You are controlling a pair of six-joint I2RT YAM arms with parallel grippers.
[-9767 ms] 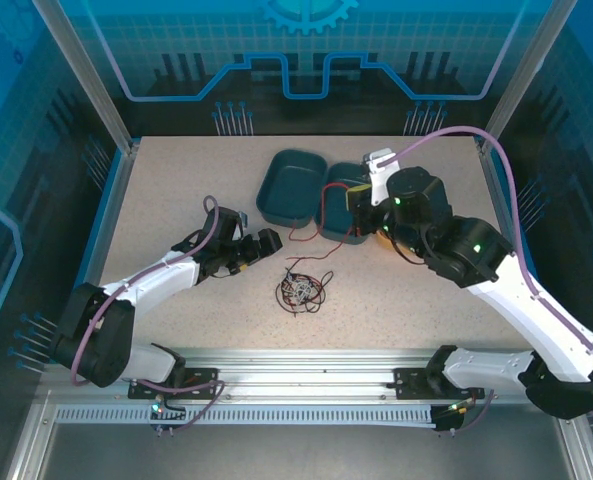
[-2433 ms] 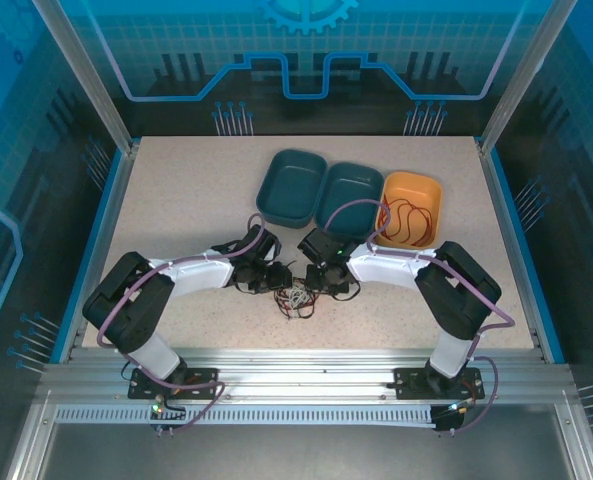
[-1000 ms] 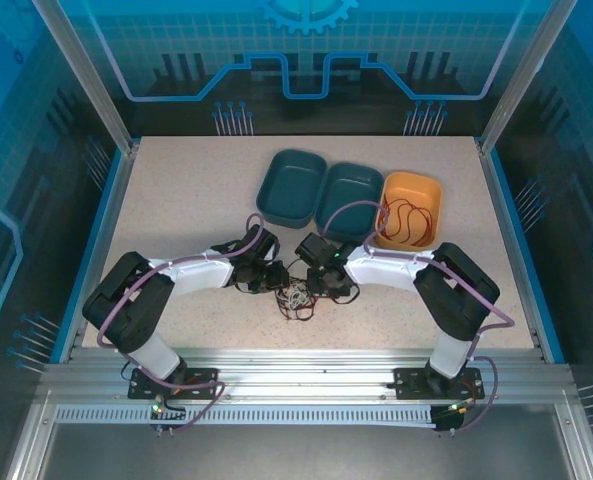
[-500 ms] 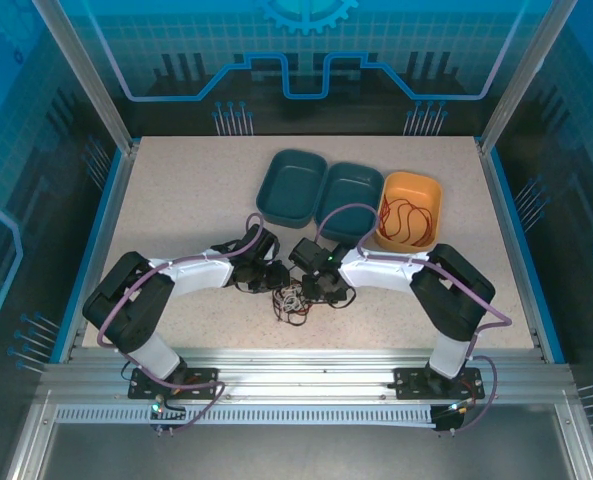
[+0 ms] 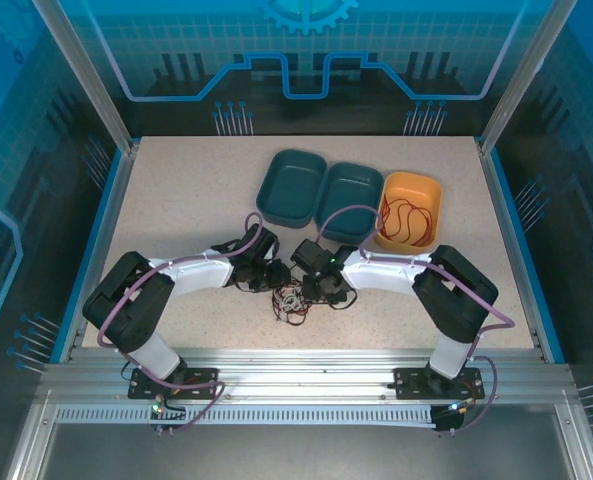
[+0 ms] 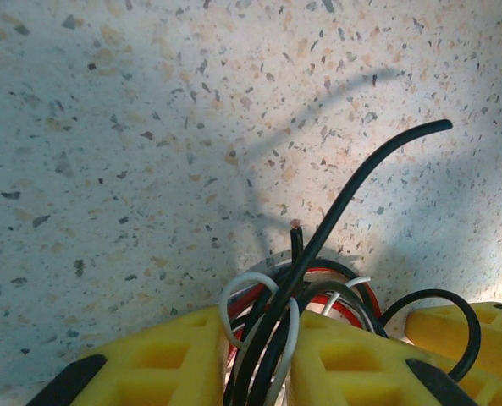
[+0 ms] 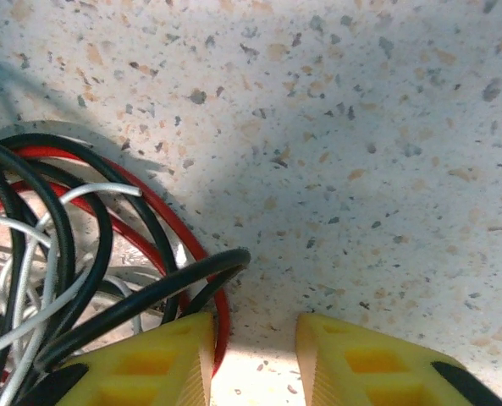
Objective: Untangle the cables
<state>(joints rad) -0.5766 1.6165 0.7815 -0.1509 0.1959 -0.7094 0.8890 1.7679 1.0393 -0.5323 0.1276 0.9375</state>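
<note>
The cables [image 5: 294, 300] lie as a small tangle of black, red and white wires on the speckled table, between my two grippers. My left gripper [image 5: 274, 279] sits at the tangle's left. In the left wrist view its yellow fingers [image 6: 174, 359] press on a bundle of black, white and red strands [image 6: 276, 330], and a black end [image 6: 386, 156] sticks up. My right gripper [image 5: 321, 291] sits at the tangle's right, down at the table. It [image 7: 255, 351] stands open, with the tangle [image 7: 81, 254] to its left and a red strand along its left finger [image 7: 162, 364].
An orange tray [image 5: 423, 188] at the back right holds a loose red cable [image 5: 406, 218]. Two dark teal trays [image 5: 292, 186] [image 5: 348, 196] stand left of it. Both arms stretch low across the table's front half. A blue rail [image 5: 94, 245] borders the left side.
Over the last second my right gripper has edged slightly nearer the tangle; the left has barely moved. About ten seconds ago the right arm was up over the trays.
</note>
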